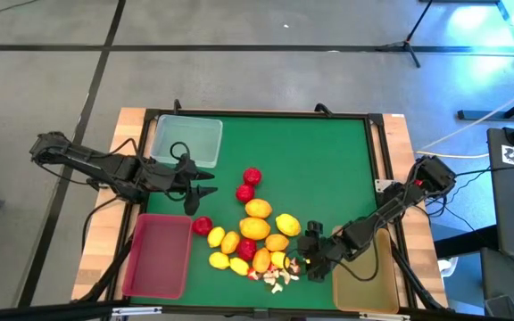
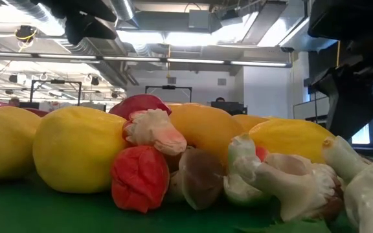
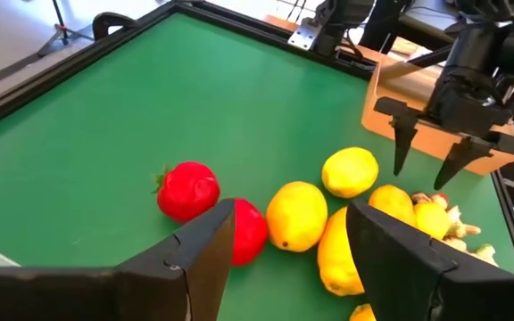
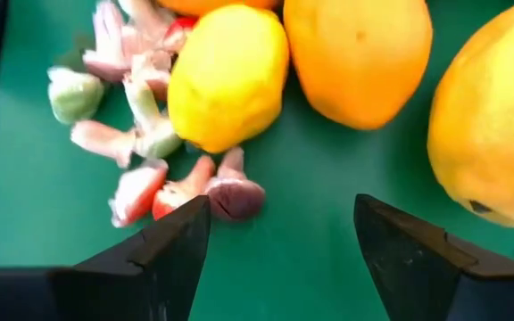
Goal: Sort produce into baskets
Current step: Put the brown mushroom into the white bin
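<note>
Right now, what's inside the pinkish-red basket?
Nothing visible: the pinkish-red basket shows a bare floor in the high view. All the produce lies on the green mat beside it. Only that view shows inside this basket.

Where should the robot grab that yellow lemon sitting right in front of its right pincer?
Probably across the yellow lemon's fat middle, coming straight down from above. It lies on its side, with an orange fruit on one flank and tiny mushroom bits on the other. The right pincer stands open and empty, near it.
</note>
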`<state>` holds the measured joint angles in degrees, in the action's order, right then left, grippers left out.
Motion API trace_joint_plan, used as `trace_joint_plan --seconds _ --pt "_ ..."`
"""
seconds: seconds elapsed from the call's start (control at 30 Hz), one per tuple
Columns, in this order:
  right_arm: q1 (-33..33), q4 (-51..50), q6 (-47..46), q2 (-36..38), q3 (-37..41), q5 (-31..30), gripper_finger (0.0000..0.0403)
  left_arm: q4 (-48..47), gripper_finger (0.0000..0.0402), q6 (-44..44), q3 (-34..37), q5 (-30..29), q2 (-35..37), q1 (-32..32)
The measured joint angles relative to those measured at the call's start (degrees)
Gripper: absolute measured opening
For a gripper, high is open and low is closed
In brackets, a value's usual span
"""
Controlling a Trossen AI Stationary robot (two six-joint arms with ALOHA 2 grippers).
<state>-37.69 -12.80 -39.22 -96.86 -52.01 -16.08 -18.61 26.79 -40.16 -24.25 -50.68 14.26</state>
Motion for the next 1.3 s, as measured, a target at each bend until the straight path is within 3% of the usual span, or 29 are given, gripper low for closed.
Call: trace_joint_plan --seconds 0.23,1.13,1.3 --pt "-0.2 6.8 -2.5 -2.9 0.0 -0.3 0.0276 0.0 0.0210 -1.7 0.0 0.0 0.0 0.0" --pt "-0.2 9.6 -8.6 -8.1 -0.3 -0.3 0.0275 -0.2 0.0210 -2.9 0.0 0.1 0.0 0.0" --pt "-0.2 8.8 -9.1 -8.1 -0.4 -0.1 0.0249 -0.2 0.0210 -3.1 0.0 0.1 0.0 0.0"
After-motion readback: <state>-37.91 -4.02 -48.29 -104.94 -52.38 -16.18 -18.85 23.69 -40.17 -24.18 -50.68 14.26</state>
